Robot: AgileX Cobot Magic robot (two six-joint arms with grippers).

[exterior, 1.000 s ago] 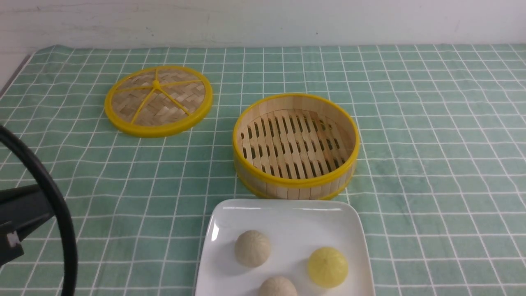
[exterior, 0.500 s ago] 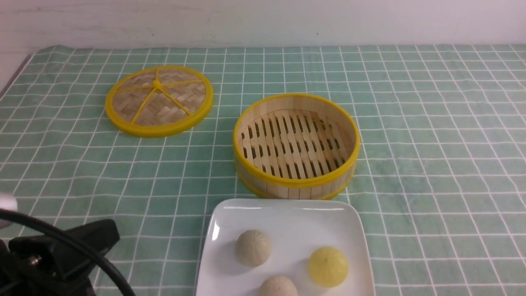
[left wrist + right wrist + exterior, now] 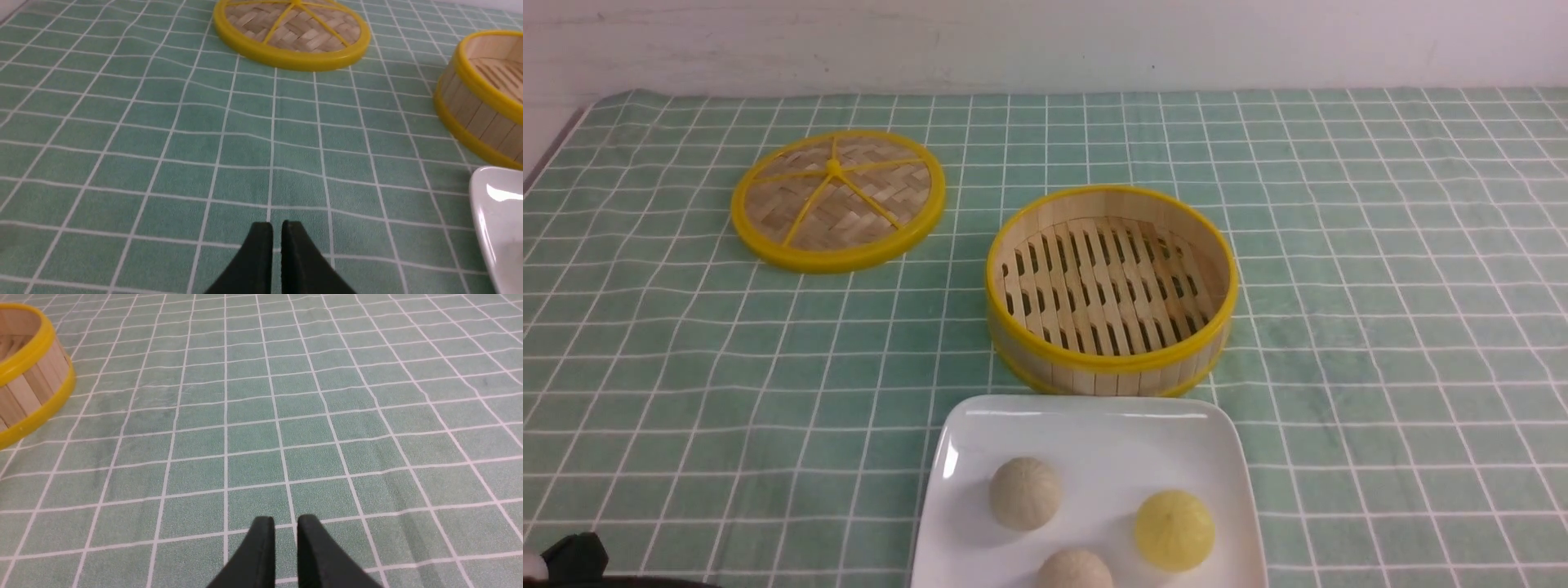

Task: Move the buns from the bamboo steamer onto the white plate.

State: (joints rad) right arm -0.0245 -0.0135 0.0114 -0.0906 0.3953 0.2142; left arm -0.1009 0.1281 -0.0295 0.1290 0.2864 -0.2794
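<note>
— What's in the containers?
— The bamboo steamer (image 3: 1111, 286) holds nothing; all three buns (image 3: 1025, 492) sit on the white plate (image 3: 1094, 433), its near edge cut off.
— Jaws?
— Both pairs slightly parted, pinching nothing.

A flat round lid (image 3: 838, 199) of woven bamboo, with a yellow rim and yellow spokes meeting at a central knob, lies on the green cloth (image 3: 1380, 286) with a white grid that covers the worktop, its far edge meeting a pale wall (image 3: 1045, 41) behind.
</note>
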